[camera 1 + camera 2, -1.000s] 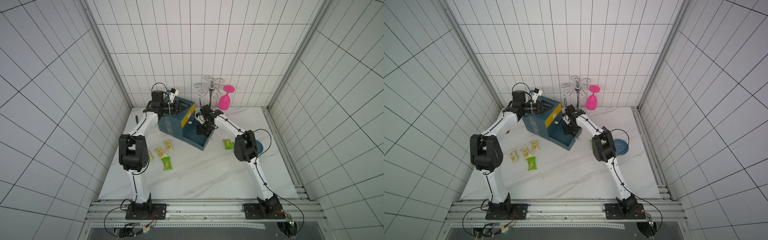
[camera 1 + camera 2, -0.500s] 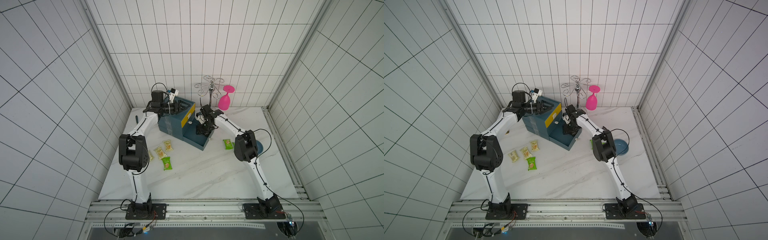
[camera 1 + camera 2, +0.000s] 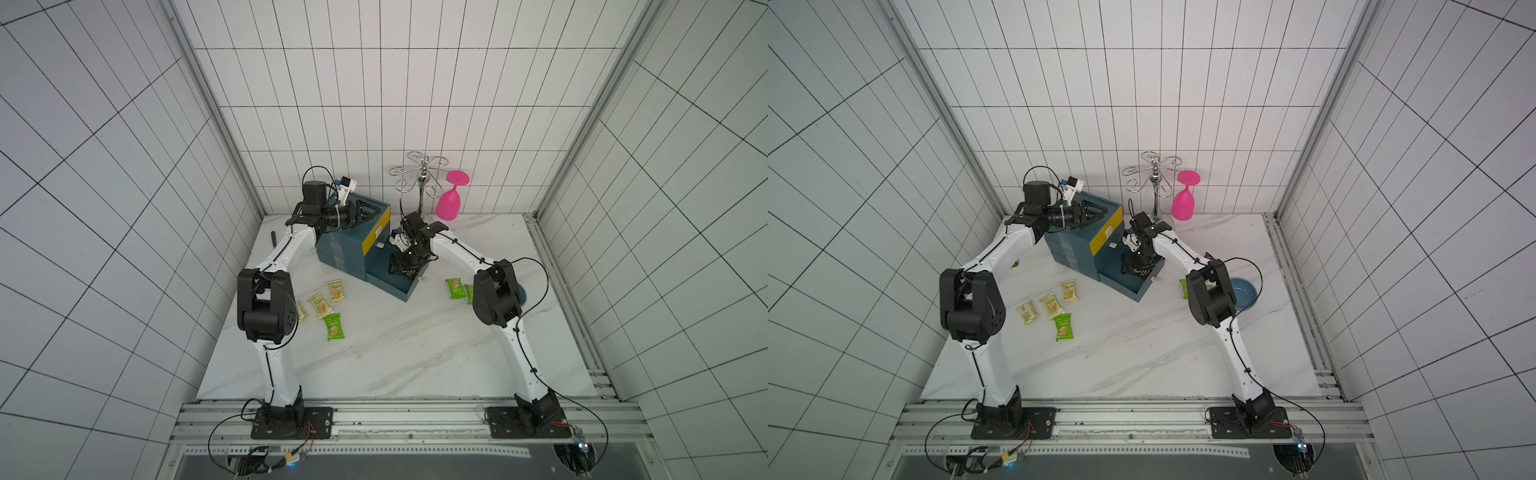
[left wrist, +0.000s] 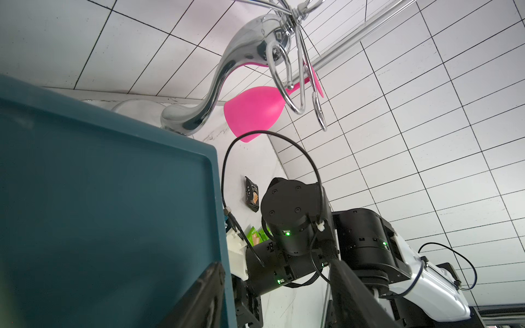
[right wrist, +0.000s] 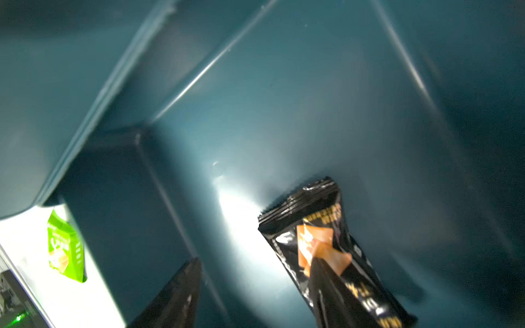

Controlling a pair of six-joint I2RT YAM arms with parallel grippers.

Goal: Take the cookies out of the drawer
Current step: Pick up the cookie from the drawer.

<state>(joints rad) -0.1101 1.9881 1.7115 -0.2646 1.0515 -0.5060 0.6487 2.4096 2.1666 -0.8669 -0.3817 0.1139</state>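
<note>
Currently the left hand is at the top of the teal cabinet, its 2 fingers spread apart with nothing between them. The right hand reaches down into the pulled-out bottom drawer, likewise released: its fingers stand well apart, and 1 of them crosses over a black cookie packet lying on the drawer floor, though the blur hides whether finger and wrapper touch. On the worktop, on the left arm's side of the cabinet, 3 yellow packets lie in a loose row with 1 green packet just in front of them. 2 more green packets lie on the worktop at the other side of the drawer, 1 partly hidden behind the right arm's elbow. The left wrist view shows a 2nd black packet on the worktop beyond the cabinet, near the right arm. By the back wall a chrome rack stands with an upside-down pink glass just beside it, and a blue bowl sits on the worktop behind the right arm's elbow.
</note>
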